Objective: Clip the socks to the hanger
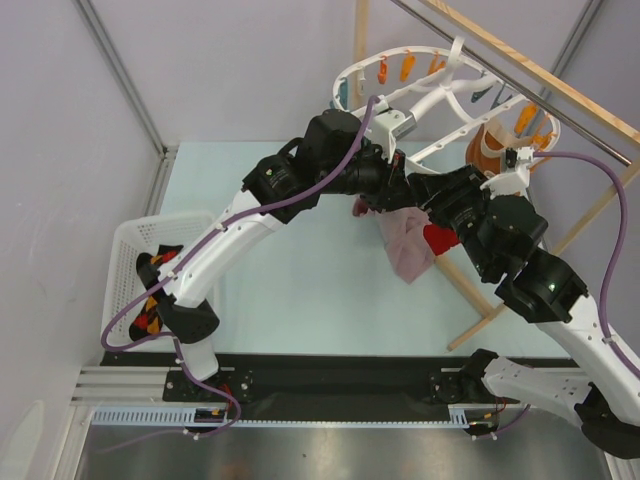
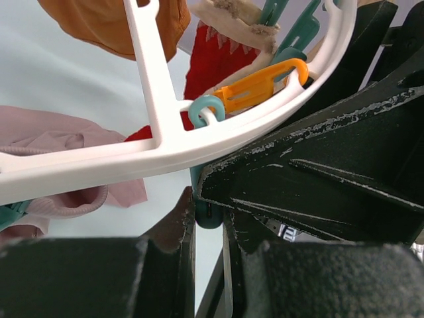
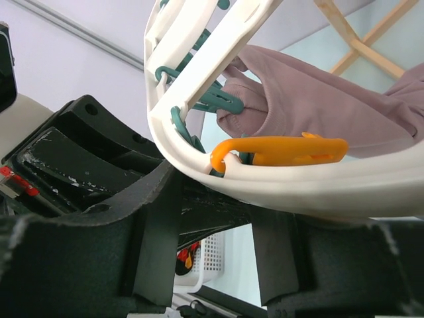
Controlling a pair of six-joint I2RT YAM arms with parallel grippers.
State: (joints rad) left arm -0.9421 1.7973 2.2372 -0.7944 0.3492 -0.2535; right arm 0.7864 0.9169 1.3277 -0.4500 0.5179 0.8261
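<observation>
lying in the white basket (image 1: 118, 260) at the left of the bench (image 1: 300, 300), the argyle socks (image 1: 150, 272) sit well apart from the round white hanger (image 1: 452, 88), which is up at the far right by the wooden rack pole (image 1: 545, 76)

the left arm (image 1: 240, 235) and right arm (image 1: 520, 250) both reach to the ring's near rim, meeting above the mauve-pink cloth (image 1: 405, 250)

from the left wrist, the left jaws stand close together with only a thin gap; the end of a teal clip (image 2: 209, 215) sits right at their tips under the rim (image 2: 165, 149), but i cannot tell whether they pinch it. an orange clip (image 2: 262, 83) lies along the rim beside a spoke, with an orange-brown garment (image 2: 106, 23) and a red cloth (image 2: 212, 63) behind

from the right wrist, the right jaws are apart, with the basket visible through the gap between them, and the rim (image 3: 318, 192) crosses just over their tips with another orange clip (image 3: 285, 151) hooked on it
</observation>
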